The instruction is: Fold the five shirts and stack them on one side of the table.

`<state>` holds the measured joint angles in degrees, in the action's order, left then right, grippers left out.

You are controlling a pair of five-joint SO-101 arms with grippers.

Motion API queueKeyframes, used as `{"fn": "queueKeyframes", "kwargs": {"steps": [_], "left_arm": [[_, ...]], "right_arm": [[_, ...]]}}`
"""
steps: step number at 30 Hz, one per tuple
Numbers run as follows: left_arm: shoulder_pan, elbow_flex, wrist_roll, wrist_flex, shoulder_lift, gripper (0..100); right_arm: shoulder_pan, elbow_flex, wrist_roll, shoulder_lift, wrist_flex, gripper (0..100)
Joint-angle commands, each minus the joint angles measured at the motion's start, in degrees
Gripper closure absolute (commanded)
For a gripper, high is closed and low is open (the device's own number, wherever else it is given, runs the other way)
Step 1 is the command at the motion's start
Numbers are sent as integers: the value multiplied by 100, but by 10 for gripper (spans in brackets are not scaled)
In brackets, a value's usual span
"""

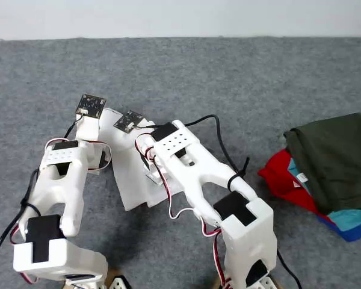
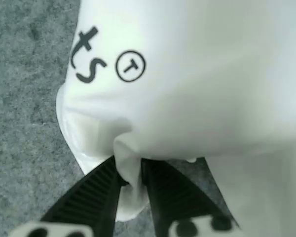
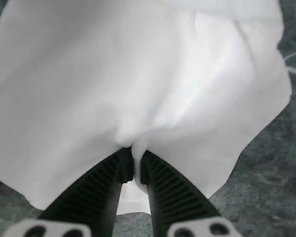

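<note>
1. Soft, even light falls from above on the bench (image 1: 240, 78); no corner of it sits in gloom.
2. Shadows are weak: one vague dark patch lies on the grey surface near the front edge, with no hard outline.
3. The white shirt (image 1: 131, 180) glares. In the left wrist view its cloth (image 2: 212, 74) washes out to near-plain white, the folds barely showing.
4. In the right wrist view it (image 3: 153, 89) burns brightest at the middle and greys toward its edges.
5. The dark green shirt (image 1: 337, 153) stays dull, its creases only faintly shaded.
</note>
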<state>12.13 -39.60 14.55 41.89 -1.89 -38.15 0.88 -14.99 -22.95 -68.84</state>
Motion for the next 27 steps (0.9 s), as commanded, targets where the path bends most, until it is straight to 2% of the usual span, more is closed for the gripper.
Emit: {"fn": "queueKeyframes", "kwargs": {"steps": [1, 10, 16, 20, 24, 27], "left_arm": [[-79, 40, -26, -62, 53, 986], [-79, 40, -26, -53, 53, 986], [-79, 40, -26, -44, 53, 986], [-88, 31, -26, 9, 97, 986], [-97, 330, -26, 695, 334, 986], [-97, 848, -26, 1609, 1037, 986]], "right_arm": [[154, -492, -9, 92, -242, 988], [1798, -2980, 26, 92, -2431, 988], [2721, -4018, 0, 92, -3002, 989], [2879, -4273, 0, 92, -3160, 989], [2862, -4299, 0, 101, -3169, 989], [2853, -4343, 18, 198, -3169, 989]]}}
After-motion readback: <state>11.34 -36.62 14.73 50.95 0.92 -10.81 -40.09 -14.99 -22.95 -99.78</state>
